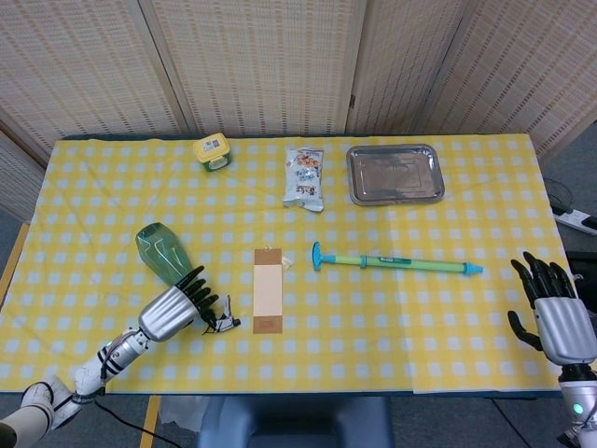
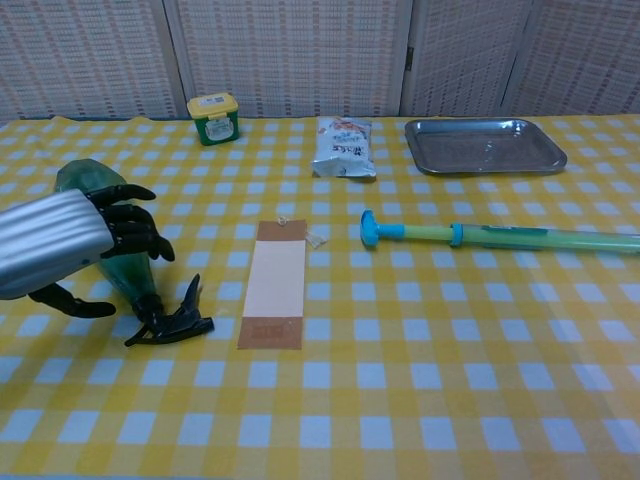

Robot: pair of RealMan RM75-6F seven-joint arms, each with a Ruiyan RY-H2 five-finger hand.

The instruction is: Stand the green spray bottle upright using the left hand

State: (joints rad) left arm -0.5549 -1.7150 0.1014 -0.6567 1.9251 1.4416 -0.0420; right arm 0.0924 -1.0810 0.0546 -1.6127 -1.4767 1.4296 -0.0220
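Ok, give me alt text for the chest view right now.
The left hand arches over the green spray bottle, which lies on its side on the yellow checked table, black nozzle nearest the camera. A brown card lies beside it.

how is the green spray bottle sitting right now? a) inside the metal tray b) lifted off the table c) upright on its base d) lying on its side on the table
d: the green spray bottle lies on its side on the checked tablecloth, its black nozzle end toward the table's near edge, with the left robot hand over its narrow part; whether the fingers have closed on it is unclear.
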